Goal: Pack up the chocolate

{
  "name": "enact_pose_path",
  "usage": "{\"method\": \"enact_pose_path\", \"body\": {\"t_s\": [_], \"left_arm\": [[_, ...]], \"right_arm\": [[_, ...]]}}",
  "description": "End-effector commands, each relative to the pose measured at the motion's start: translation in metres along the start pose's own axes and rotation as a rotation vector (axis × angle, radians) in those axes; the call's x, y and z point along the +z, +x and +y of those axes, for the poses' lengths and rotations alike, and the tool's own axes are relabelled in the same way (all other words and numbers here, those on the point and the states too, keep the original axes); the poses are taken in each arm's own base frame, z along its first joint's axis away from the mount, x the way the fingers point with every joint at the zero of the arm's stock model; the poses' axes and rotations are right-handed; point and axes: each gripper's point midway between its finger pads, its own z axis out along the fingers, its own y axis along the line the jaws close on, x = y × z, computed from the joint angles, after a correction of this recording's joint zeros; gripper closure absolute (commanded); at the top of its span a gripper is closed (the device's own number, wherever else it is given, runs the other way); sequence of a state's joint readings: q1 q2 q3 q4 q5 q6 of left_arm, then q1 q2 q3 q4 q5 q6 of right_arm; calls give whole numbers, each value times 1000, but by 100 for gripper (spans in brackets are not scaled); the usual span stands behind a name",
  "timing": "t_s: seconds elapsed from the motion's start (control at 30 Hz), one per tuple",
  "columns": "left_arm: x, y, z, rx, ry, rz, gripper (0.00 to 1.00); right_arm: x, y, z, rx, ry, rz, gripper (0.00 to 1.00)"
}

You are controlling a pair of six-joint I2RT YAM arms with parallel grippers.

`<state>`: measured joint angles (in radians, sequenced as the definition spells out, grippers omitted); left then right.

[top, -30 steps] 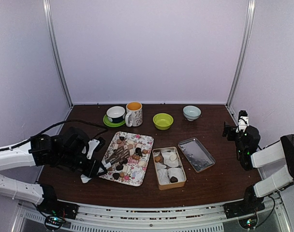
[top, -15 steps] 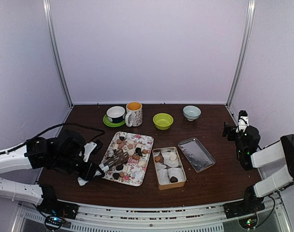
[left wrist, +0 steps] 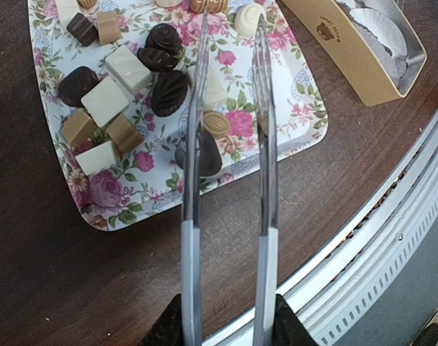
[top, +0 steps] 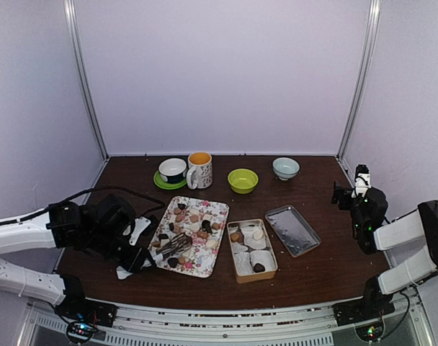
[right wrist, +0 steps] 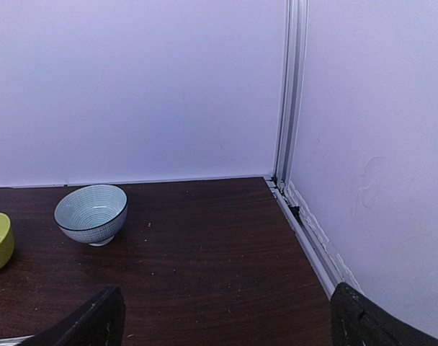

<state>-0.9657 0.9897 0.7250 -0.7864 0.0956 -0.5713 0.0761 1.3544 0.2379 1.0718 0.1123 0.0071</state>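
Holding the metal tongs [left wrist: 265, 180] by their joined end, the left gripper [left wrist: 228, 326] is closed around them. The two blades stand apart and run side by side out over the floral tray [left wrist: 305, 115] with nothing pinched between them. That spread looks like readiness to straddle a piece rather than to carry one. The chocolate [left wrist: 168, 92] lies mostly loose on this tray, which sits towards the near edge of the bench, left of its middle, within easy reach of that arm. Dark, tan and cream pieces are scattered across it, and one dark piece [left wrist: 207, 155] lies just under the left blade, close to the tray's near rim. Whether the tips touch the cream piece at the far end I cannot tell. Just right of the tray, also by the near edge, the tan tin [top: 271, 268] stands open with white paper cups [top: 261, 256] inside and only a few pieces in them, so most of the packing seems undone. Its lid [top: 292, 229] lies beside it, out of the way. The right gripper [right wrist: 225, 310] hangs at the right edge, its fingers [right wrist: 96, 321] spread wide and empty, probably parked clear of the work. A mug [top: 199, 169] and a green bowl [top: 243, 180] stand along the far edge, away from both arms.
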Motion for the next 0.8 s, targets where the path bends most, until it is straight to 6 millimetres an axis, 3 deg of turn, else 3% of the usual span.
{"method": "enact_pose_path", "body": {"t_s": [0.0,0.2,0.37,0.77], "left_arm": [[-4,-14,-13,16,23,25,64],[-3,-26,-12,-68,-27,55,64],[-15,-39,-17,-163,-55,62,60],[-4,-32,-20,-200,-70,123,60]], "right_arm": [[4,-7,-4,12,21,-18,0],[3,-7,-4,12,22,-19,0],[4,-7,-4,12,22,-20,0],[4,-7,-4,12,22,-18,0]]}}
